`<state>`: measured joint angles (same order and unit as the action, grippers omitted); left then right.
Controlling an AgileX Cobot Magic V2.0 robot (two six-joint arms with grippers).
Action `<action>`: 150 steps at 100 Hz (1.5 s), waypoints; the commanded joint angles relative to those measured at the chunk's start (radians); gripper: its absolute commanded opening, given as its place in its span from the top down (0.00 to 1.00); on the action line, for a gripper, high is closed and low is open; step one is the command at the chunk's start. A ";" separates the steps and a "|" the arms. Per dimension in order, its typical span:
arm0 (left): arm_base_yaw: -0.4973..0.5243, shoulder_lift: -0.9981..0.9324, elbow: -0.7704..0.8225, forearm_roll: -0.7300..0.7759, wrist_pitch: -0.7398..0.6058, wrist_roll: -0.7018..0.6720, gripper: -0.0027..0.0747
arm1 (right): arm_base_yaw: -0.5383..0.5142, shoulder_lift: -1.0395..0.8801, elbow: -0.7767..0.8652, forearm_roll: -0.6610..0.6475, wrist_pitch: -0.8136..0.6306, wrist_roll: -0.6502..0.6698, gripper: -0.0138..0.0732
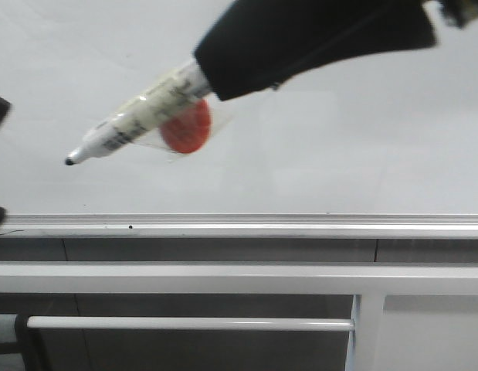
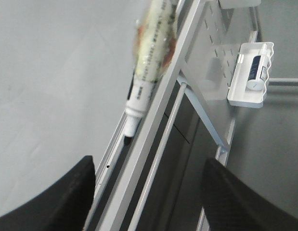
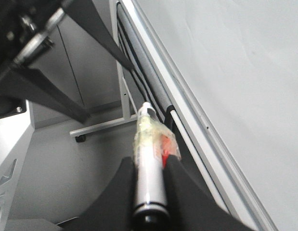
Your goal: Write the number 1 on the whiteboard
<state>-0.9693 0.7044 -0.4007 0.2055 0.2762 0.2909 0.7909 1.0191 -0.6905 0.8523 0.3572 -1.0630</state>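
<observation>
1. Right gripper (image 3: 149, 185): fingers clamped on marker (image 1: 138, 116).
2. Marker: tip angled down-left, before the whiteboard (image 1: 339, 154); contact indeterminable.
3. Left gripper (image 2: 149, 192): jaws spread, empty, marker tip between and beyond them.
4. Whiteboard: no stroke visible.

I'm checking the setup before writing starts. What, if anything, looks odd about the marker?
The marker in the right gripper has clear tape and a red-orange disc wrapped around its barrel. The whiteboard shows no stroke.
</observation>
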 commanded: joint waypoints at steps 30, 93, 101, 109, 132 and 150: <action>0.075 -0.149 -0.035 -0.016 -0.018 -0.096 0.40 | 0.002 -0.296 0.203 0.026 -0.184 0.064 0.91; 0.310 -0.149 -0.033 -0.115 -0.173 -0.147 0.54 | 0.002 -0.498 0.415 0.130 -0.486 0.064 0.91; 0.310 -0.149 -0.033 -0.115 -0.175 -0.147 0.54 | 0.002 -0.498 0.415 0.130 -0.523 0.064 0.91; 0.310 -0.149 -0.033 -0.115 -0.175 -0.147 0.54 | 0.002 -0.498 0.415 0.119 -0.558 0.064 0.91; 0.310 -0.149 -0.033 -0.115 -0.179 -0.147 0.54 | 0.002 -0.477 0.415 0.119 -0.604 0.064 0.91; 0.310 -0.149 -0.033 -0.115 -0.186 -0.147 0.54 | 0.002 -0.436 0.404 0.119 -0.640 0.064 0.91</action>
<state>-0.6614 0.5544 -0.4007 0.1030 0.1755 0.1565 0.7916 0.5591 -0.2493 0.9847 -0.2122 -0.9979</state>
